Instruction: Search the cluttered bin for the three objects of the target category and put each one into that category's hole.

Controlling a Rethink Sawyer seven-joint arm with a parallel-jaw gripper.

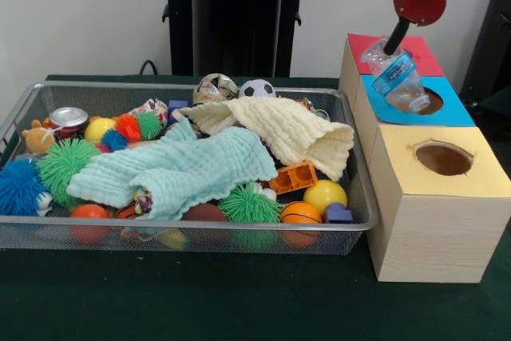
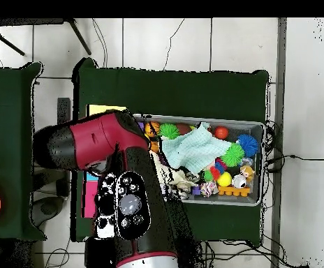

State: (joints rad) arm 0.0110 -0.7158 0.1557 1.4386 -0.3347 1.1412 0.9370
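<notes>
My gripper hangs at the top right of the front view, over the blue-topped box. It is shut on a clear plastic bottle with a blue label. The bottle is tilted, with its lower end at the round hole and partly covering it. The silver wire-mesh bin stands to the left, full of toys, with a mint cloth and a cream cloth on top. In the overhead view the arm hides the gripper, the bottle and the hole; the bin shows to its right.
A yellow-topped box with a round cutout stands nearest the camera, and a red-topped box stands behind the blue one. In the bin lie spiky balls, a soccer ball, a can, an orange brick and a yellow ball.
</notes>
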